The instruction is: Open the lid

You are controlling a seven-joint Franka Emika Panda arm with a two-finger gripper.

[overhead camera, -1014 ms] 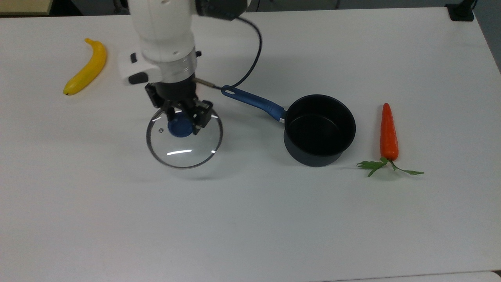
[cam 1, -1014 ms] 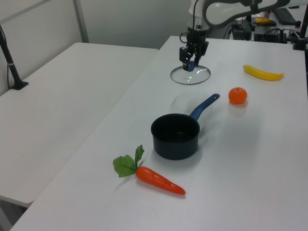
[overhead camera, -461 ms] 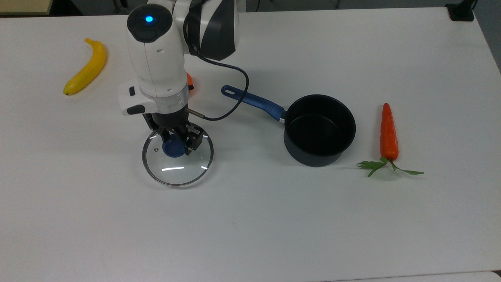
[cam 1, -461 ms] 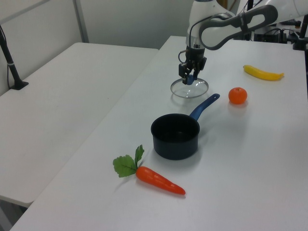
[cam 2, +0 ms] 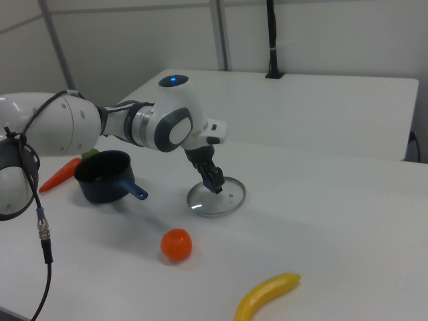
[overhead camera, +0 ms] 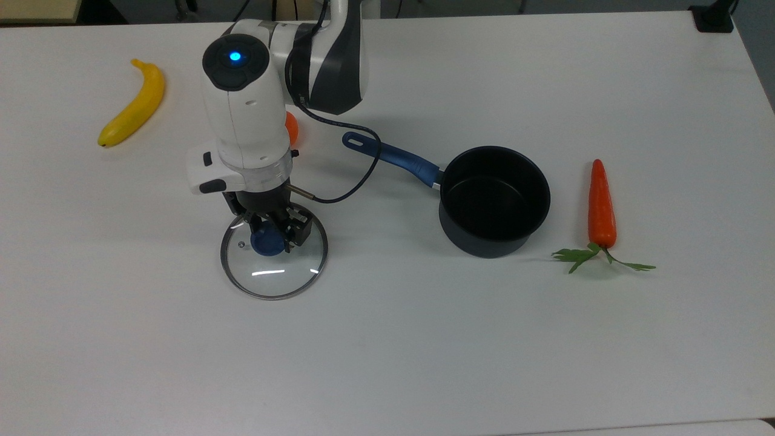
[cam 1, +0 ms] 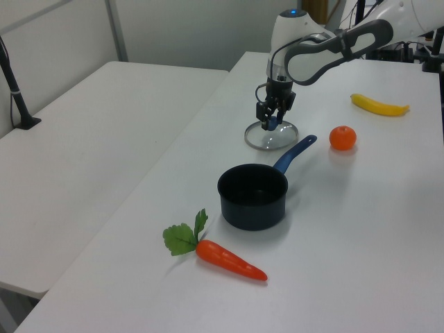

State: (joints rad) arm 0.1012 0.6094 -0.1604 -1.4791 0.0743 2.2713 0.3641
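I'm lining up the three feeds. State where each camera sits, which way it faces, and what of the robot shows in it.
Top view: overhead, facing down on the table; forearm, wrist and gripper on the lid.
Left view: beyond the carrot end, looking along the table towards the banana; arm reaches in from the left view's upper right.
Right view: low at the banana end, facing back towards the saucepan; elbow and forearm cross from the right view's left.
All three share lid, saucepan, banana.

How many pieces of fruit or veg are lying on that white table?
3. A banana at the top view's left edge, an orange fruit behind the arm, and a carrot on the top view's right, beyond the saucepan.
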